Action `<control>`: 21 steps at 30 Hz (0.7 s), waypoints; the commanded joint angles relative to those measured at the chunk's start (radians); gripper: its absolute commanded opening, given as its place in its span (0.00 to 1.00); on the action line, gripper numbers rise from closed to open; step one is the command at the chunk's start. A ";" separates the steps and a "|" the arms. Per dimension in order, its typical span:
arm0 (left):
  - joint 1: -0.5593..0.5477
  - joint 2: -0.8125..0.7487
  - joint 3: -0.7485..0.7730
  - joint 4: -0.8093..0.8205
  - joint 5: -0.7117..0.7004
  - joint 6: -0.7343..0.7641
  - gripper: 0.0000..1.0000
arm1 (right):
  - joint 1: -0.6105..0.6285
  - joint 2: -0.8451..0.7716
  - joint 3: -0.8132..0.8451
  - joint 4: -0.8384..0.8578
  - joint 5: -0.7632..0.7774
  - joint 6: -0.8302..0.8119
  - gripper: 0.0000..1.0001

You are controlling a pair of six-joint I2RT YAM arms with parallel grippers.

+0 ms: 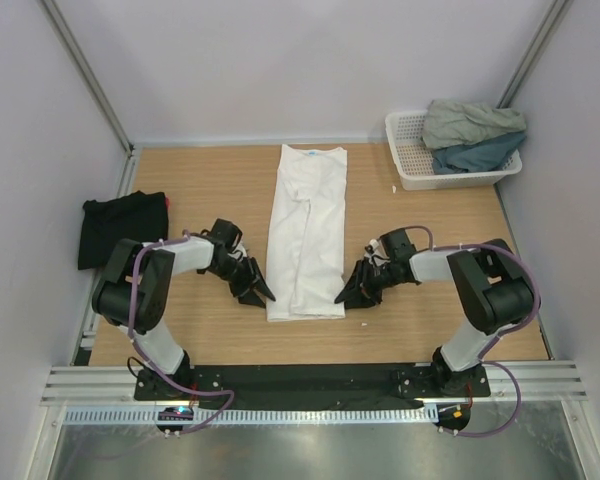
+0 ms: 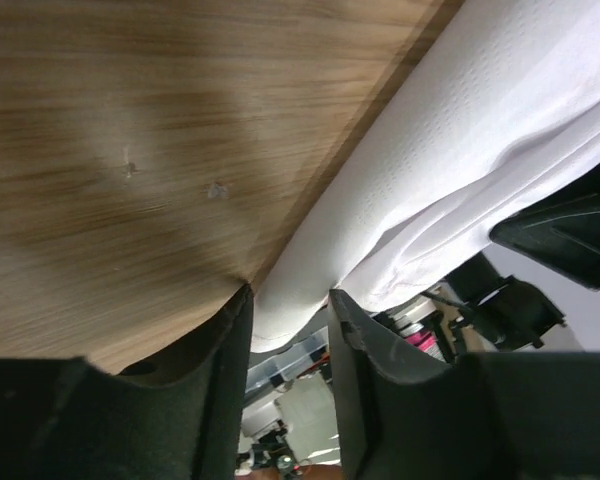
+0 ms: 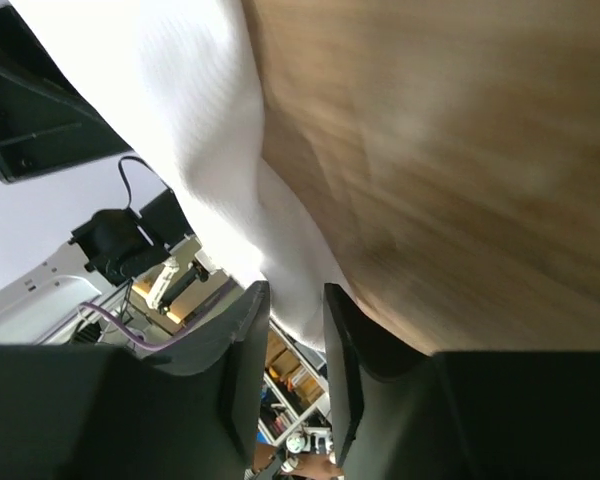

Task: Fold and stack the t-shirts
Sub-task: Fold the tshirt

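White cloth t-shirt (image 1: 306, 232) with small blue neck label (image 1: 311, 153), black cloth t-shirt (image 1: 123, 226), grey-green cloth shirt (image 1: 470, 122) and teal cloth shirt (image 1: 480, 155), white plastic lattice basket (image 1: 410, 165), tan wood-grain table (image 1: 210, 190).

I'm getting soft, even overhead light in the top view, with shadows falling faint. Both wrist views are smearing the wooden table (image 3: 460, 150) out of focus, the white t-shirt (image 2: 500, 120) is glaring, and dark patches are mottling the wood.

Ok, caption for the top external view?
Left pincer and right pincer flank the near end of the white t-shirt; black t-shirt left, basket far right.
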 commanded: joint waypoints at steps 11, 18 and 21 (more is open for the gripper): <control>-0.005 -0.037 -0.047 0.052 0.025 -0.023 0.00 | 0.012 -0.218 -0.142 -0.022 0.012 0.051 0.08; -0.009 -0.117 -0.036 0.030 0.042 0.008 0.00 | -0.011 -0.258 -0.127 -0.073 0.008 0.011 0.02; -0.009 -0.149 -0.013 0.018 0.056 0.023 0.00 | -0.029 -0.285 -0.107 -0.128 0.001 -0.027 0.02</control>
